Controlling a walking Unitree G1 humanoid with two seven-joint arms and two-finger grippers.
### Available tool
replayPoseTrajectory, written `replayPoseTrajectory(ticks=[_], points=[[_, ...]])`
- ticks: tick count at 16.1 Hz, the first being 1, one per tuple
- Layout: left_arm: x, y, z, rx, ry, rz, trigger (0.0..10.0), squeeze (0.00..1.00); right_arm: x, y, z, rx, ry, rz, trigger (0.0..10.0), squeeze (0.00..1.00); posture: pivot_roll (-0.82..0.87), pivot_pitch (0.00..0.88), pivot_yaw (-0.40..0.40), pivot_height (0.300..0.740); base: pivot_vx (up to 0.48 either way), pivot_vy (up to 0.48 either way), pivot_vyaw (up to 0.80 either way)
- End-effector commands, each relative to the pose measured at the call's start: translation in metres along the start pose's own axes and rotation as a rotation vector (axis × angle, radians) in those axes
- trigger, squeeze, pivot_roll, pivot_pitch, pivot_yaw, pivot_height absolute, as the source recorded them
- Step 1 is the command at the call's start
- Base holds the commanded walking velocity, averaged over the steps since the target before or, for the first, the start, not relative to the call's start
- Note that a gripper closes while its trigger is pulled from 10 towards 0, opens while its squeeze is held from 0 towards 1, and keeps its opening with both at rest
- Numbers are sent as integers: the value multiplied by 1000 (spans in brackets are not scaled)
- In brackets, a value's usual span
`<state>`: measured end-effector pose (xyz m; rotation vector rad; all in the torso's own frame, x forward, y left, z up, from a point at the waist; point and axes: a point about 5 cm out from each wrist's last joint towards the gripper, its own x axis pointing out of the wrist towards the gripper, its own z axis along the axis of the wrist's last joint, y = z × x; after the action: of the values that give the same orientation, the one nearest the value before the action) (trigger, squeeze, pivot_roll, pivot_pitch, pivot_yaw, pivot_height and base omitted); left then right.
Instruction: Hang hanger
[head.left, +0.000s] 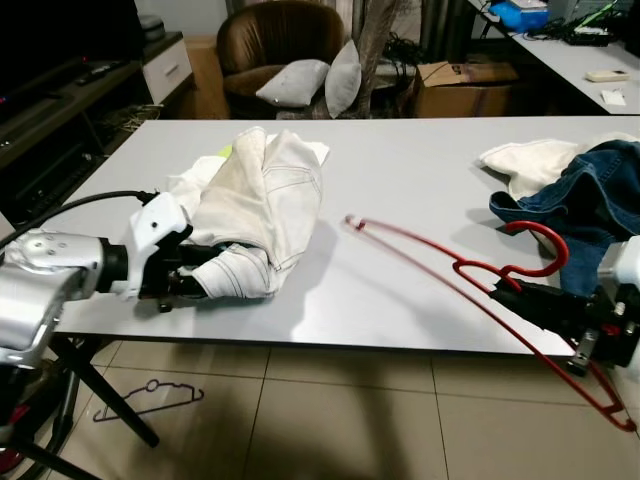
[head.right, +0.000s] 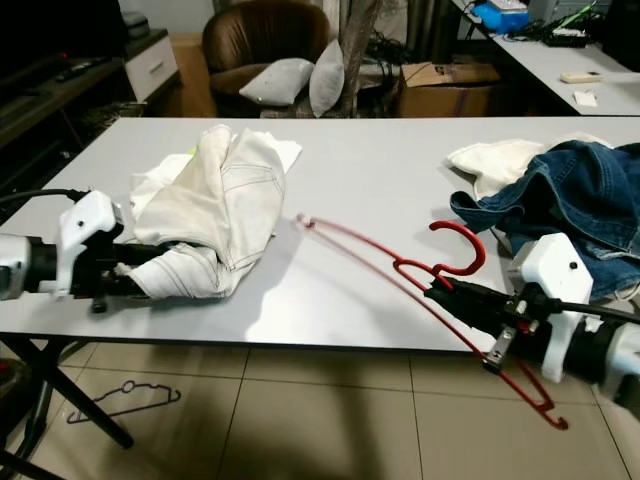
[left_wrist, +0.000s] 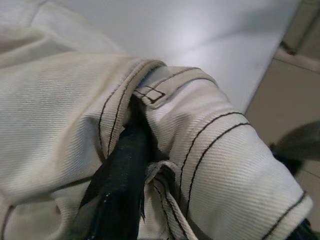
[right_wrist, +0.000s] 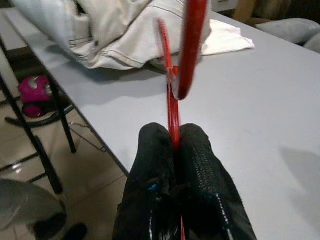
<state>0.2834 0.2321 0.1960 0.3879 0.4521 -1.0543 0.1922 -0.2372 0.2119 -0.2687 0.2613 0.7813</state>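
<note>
The right end effector (head.right: 440, 291) has its two black fingers (right_wrist: 200, 165) pressed together on the thin wire of a red hanger (head.right: 400, 268), pinching it just below the hook. Its silver arm comes in from the lower right of the head views, roughly level with the front edge of the table (head.left: 400, 200). The hanger runs slantwise from the middle of the frame down to the lower right: one end is in the air above the table top near the centre, the hook curls upward just behind the fingertips, and the other end hangs past the table edge over the tiled floor (head.left: 330, 420).

The left end effector (head.left: 195, 283), at the lower left, is pushed into the waistband of a pair of cream trousers (head.left: 255, 210) with dark stitching; one black finger (left_wrist: 122, 180) lies inside a fold of the cloth, but whether the fingers are closed on it I cannot tell. The left arm reaches in horizontally along the table's front edge.

Blue jeans (head.right: 580, 200) lie heaped over a white cloth (head.right: 495, 160) at the right of the table, close behind the hanger's hook. The trousers and hanger are apart.
</note>
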Motion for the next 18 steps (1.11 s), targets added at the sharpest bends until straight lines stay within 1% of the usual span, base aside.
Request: replayPoseTrajectory(ticks=[1, 2, 3, 4, 5, 6, 7, 8, 9, 10, 11, 12, 13, 14, 15, 16, 17, 18], points=[[-8, -2, -2, 3, 32, -18, 10000, 1000, 7, 11, 0, 20, -16, 20, 10000, 0, -72, 0, 70, 740, 0, 0, 0], [-7, 0, -9, 28, 78, -4, 10000, 1000, 11, 13, 0, 33, -38, -1, 10000, 0, -72, 0, 70, 740, 0, 0, 0], [-6, 1, -12, 37, 109, 13, 10000, 1000, 12, 13, 1, 39, -48, -18, 10000, 0, -73, 0, 74, 740, 0, 0, 0], [-5, 3, -17, 78, 158, 36, 10000, 1000, 15, 12, 1, 45, -58, -58, 10000, 0, -77, 0, 79, 740, 0, 0, 0], [-2, 7, -23, 117, 194, 89, 10000, 1000, 18, 9, 1, 55, -78, -107, 10000, 0, -79, 0, 81, 740, 0, 0, 0], [1, 9, -26, 101, 185, 123, 10000, 1000, 23, 10, 3, 84, -124, -140, 10000, 0, -85, 0, 89, 740, 0, 0, 0], [1, 8, -27, 96, 185, 122, 10000, 1000, 24, 10, 4, 91, -134, -145, 10000, 0, -85, 0, 89, 740, 0, 0, 0], [-1, 7, -29, 89, 195, 115, 10000, 1000, 26, 10, 6, 95, -159, -157, 10000, 0, -83, 0, 93, 740, 0, 0, 0], [-8, 9, -33, 97, 212, 129, 10000, 1000, 30, 8, 11, 106, -207, -182, 10000, 0, -83, 0, 93, 740, 0, 0, 0], [-14, 16, -29, 104, 156, 184, 10000, 1000, 37, 3, 17, 133, -265, -217, 10000, 0, -62, 0, 82, 740, 0, 0, 0], [-18, 23, -21, 112, 76, 233, 10000, 1000, 43, -1, 22, 150, -296, -229, 10000, 0, -59, 0, 82, 740, 0, 0, 0], [-28, 36, -19, 221, 132, 356, 10000, 1000, 59, -1, 29, 125, -307, -175, 10000, 0, -55, 0, 84, 740, 0, 0, 0], [-30, 40, -20, 250, 156, 385, 10000, 1000, 64, -1, 31, 114, -308, -158, 10000, 0, -54, 0, 84, 740, 0, 0, 0], [-35, 48, -18, 318, 181, 454, 10000, 1000, 79, -3, 37, 106, -316, -133, 10000, 0, -50, 0, 84, 740, 0, 0, 0], [-40, 59, -13, 357, 183, 563, 10000, 1000, 97, -10, 45, 105, -327, -118, 10000, 0, -51, 0, 88, 740, 0, 0, 0], [-44, 68, -10, 365, 171, 648, 10000, 1000, 114, -16, 51, 92, -326, -95, 10000, 0, -53, 0, 90, 740, 0, 0, 0], [-45, 71, -9, 364, 165, 668, 10000, 1000, 118, -17, 52, 86, -324, -86, 10000, 0, -54, 0, 91, 740, 0, 0, 0], [-44, 74, -6, 406, 154, 692, 10000, 592, 134, -25, 52, 10, -269, -101, 10000, 0, -55, 0, 92, 740, 0, 0, 0]])
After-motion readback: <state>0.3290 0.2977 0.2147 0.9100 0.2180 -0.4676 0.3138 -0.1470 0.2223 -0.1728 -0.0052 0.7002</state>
